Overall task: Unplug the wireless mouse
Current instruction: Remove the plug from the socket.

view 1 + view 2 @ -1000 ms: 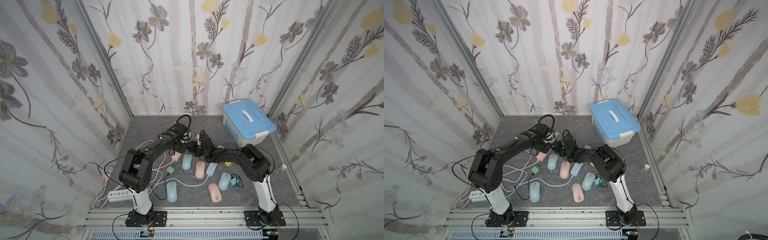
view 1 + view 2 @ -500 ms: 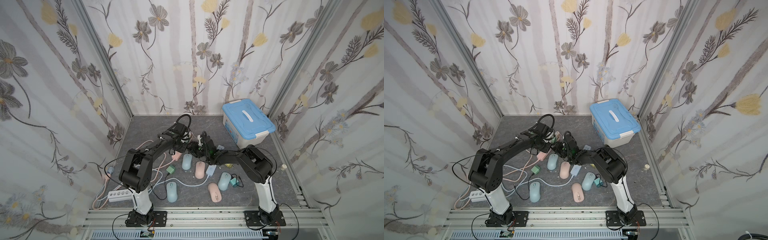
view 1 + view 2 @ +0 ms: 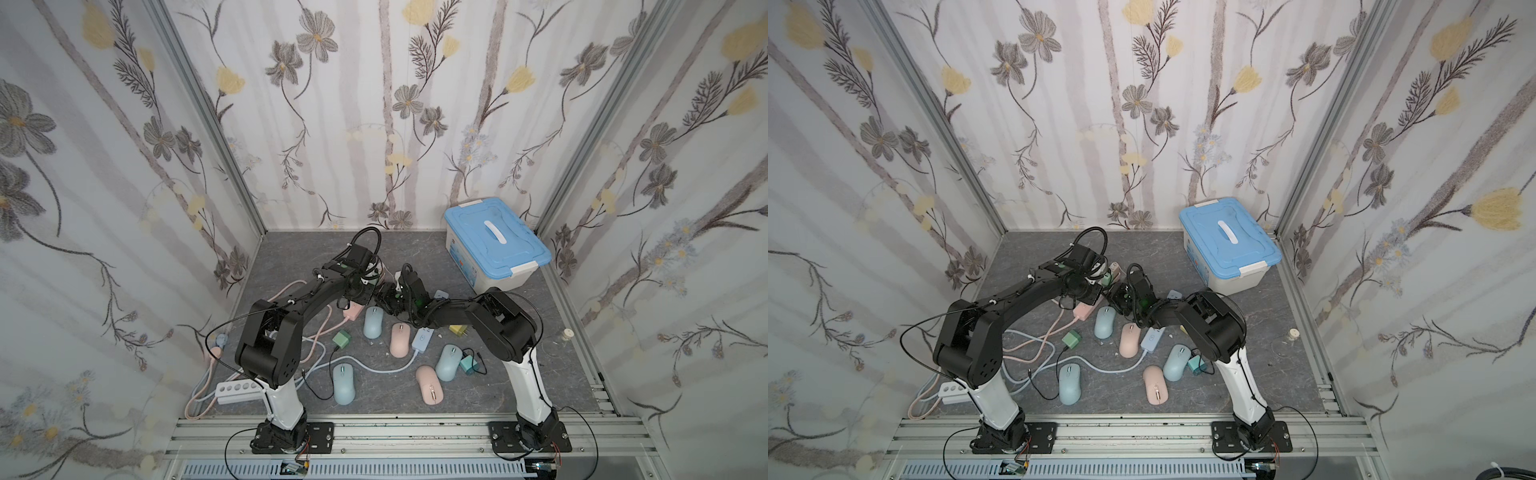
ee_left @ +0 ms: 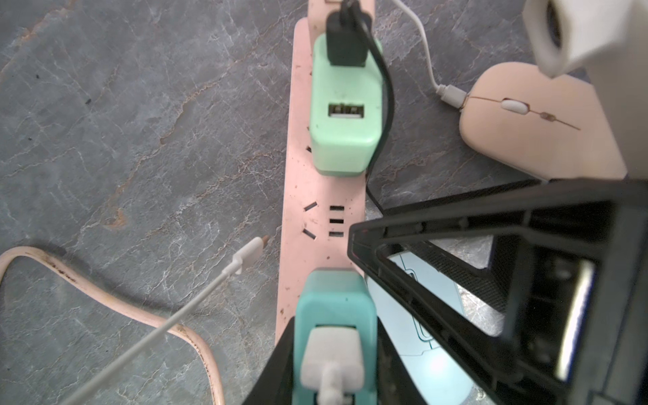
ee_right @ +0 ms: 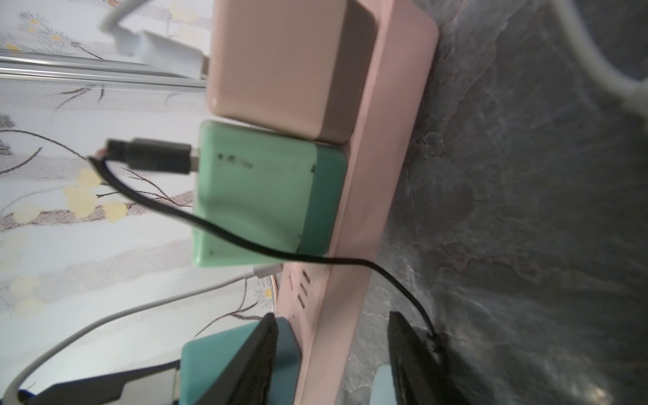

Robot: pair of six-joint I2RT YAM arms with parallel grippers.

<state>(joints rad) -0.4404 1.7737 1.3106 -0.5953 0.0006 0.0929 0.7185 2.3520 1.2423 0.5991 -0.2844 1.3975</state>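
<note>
On the pink strip (image 5: 368, 140) sit three chargers (image 5: 252, 196); left pincer (image 4: 335, 378) clamps the teal charger (image 4: 333, 301), right pincer (image 5: 333, 336) gapes astride the strip.

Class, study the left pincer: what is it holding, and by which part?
The left pincer is shut on the teal charger, gripping its two opposite sides. The charger sits in the pink power strip with a white plug in its end.
</note>
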